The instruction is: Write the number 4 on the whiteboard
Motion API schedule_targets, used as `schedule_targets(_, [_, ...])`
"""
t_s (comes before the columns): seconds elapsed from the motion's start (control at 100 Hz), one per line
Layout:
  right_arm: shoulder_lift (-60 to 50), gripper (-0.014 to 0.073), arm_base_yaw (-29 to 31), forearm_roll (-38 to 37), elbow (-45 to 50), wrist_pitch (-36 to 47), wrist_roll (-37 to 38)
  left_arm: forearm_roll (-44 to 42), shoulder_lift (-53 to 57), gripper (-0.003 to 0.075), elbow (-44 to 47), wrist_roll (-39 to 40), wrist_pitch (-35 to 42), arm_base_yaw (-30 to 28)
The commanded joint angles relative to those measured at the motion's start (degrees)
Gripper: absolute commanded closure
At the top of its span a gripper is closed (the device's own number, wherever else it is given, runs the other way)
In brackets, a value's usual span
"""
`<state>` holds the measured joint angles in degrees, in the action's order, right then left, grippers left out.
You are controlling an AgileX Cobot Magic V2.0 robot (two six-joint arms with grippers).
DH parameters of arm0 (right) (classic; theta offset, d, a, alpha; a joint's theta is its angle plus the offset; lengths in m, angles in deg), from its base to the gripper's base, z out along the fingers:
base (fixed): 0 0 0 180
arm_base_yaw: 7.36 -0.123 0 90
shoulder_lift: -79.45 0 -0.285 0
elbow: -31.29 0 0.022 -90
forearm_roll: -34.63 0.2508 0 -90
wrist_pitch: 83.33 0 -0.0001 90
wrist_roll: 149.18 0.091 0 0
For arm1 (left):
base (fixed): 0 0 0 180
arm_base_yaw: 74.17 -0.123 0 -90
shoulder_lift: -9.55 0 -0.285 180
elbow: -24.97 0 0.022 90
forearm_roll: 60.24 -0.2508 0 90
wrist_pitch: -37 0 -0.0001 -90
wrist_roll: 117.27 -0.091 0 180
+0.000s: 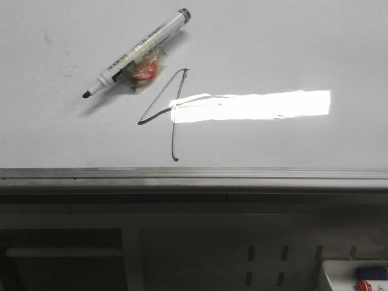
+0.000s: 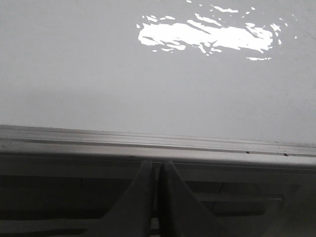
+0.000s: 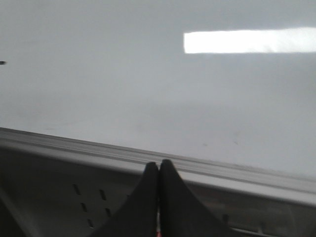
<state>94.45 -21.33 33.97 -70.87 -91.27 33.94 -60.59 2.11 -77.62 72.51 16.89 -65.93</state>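
The 4 (image 1: 171, 112) is drawn mid-whiteboard (image 1: 291, 42), its stem running near-far. The marker (image 1: 136, 53) lies just far-left of it, tip pointing near-left. Left gripper (image 2: 158, 170) and right gripper (image 3: 159, 173), fingers pressed together, sit off the near rail; I'd judge left closer.

The number 4 (image 1: 172, 112) lies on the whiteboard (image 1: 291, 48). A marker (image 1: 138, 52) lies on the board behind and left of the 4, just apart. The edge rail (image 1: 194, 176) runs before the 4.
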Motion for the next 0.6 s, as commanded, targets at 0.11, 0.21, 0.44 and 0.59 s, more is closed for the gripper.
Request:
schedule_targets(0.11, [-8.86, 0.0659, 8.39, -1.71, 1.32, -6.50, 2.22, 1.08, 1.29, 0.0741, 1.94, -0.18, 1.78, -0.04])
schedule_targets(0.21, [-8.28, 0.0659, 9.79, -1.80, 1.32, -9.94, 2.22, 1.08, 1.29, 0.0741, 1.94, -0.18, 1.65, -0.04])
schedule_targets(0.44, [-8.56, 0.0659, 10.29, -1.80, 1.32, -10.17, 2.22, 1.08, 1.29, 0.0741, 1.94, -0.18, 1.65, -0.04])
schedule_targets(0.59, [-8.56, 0.0659, 10.29, -1.80, 1.32, -10.17, 2.22, 1.08, 1.29, 0.0741, 1.94, -0.18, 1.65, -0.04])
